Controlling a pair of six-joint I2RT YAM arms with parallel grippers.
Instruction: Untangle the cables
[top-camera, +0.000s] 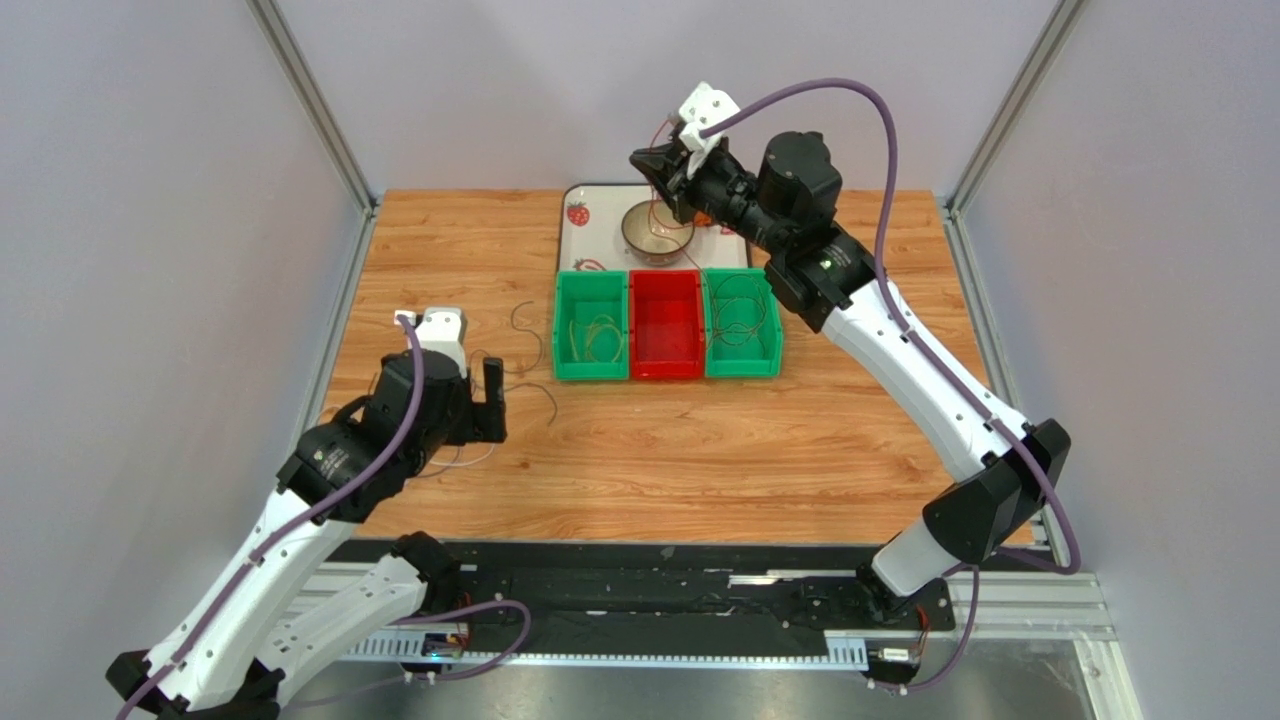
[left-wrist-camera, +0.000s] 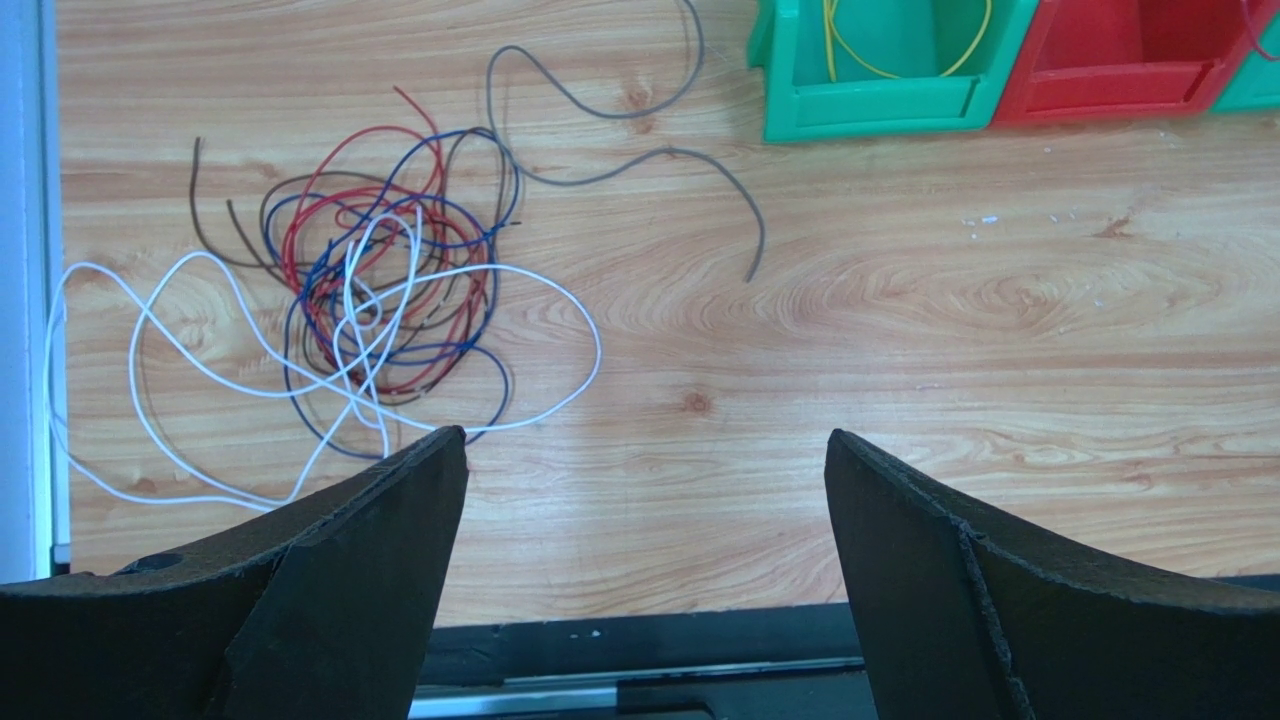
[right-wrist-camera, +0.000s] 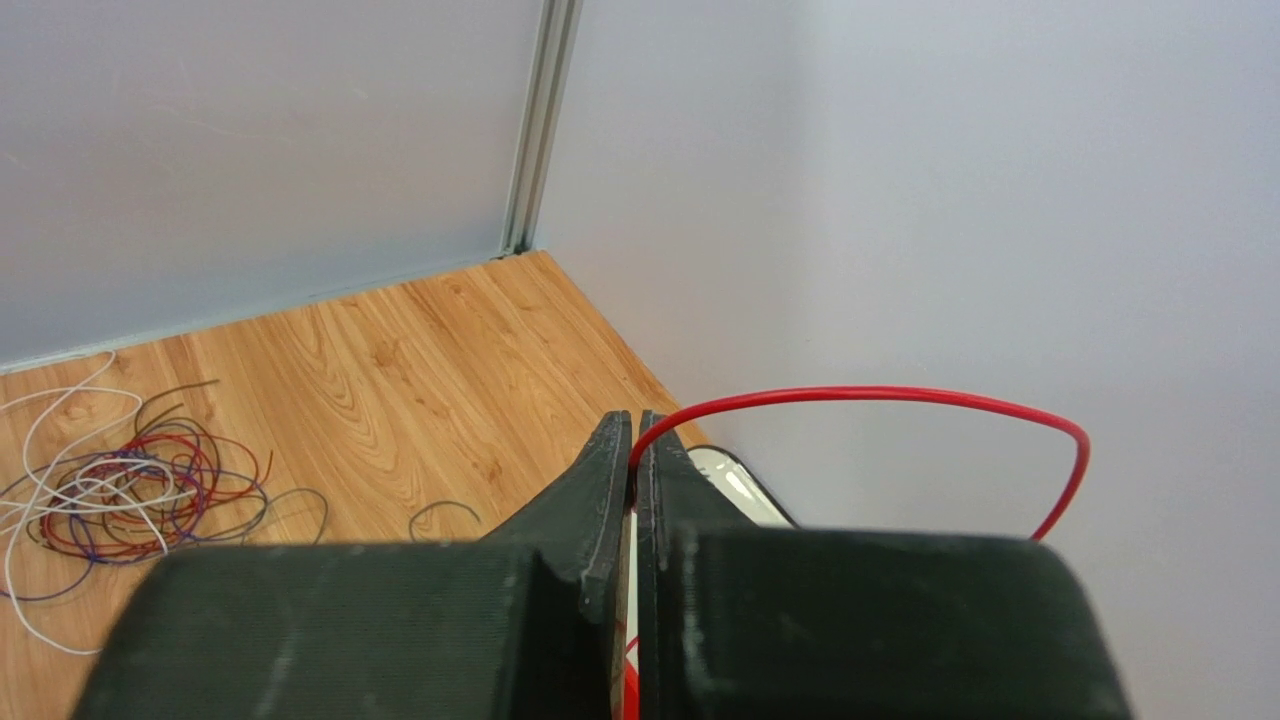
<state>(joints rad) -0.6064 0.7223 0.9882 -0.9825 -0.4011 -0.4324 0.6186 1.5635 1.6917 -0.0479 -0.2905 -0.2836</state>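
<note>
Over bowl (top-camera: 657, 230), right gripper (right-wrist-camera: 634, 450) pinches red cable (right-wrist-camera: 872, 395); left gripper (left-wrist-camera: 643, 438) wide near cables (left-wrist-camera: 376, 308).

Bright, even light from overhead, prob. diffuse; shadows soft & faint beside the bins (top-camera: 666, 342). Table (top-camera: 676, 450) evenly lit, matte. Top view sharp. Left wrist view: cables (left-wrist-camera: 376, 323) crisp, left fingers (left-wrist-camera: 361, 570) slightly soft. Right wrist view: right fingers (right-wrist-camera: 609, 495) blurry, red cable (right-wrist-camera: 902, 395) clear.

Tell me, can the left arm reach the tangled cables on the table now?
Probably yes. The left gripper is open, the tangled cables lie just ahead of it, and nothing stands between them.
</note>
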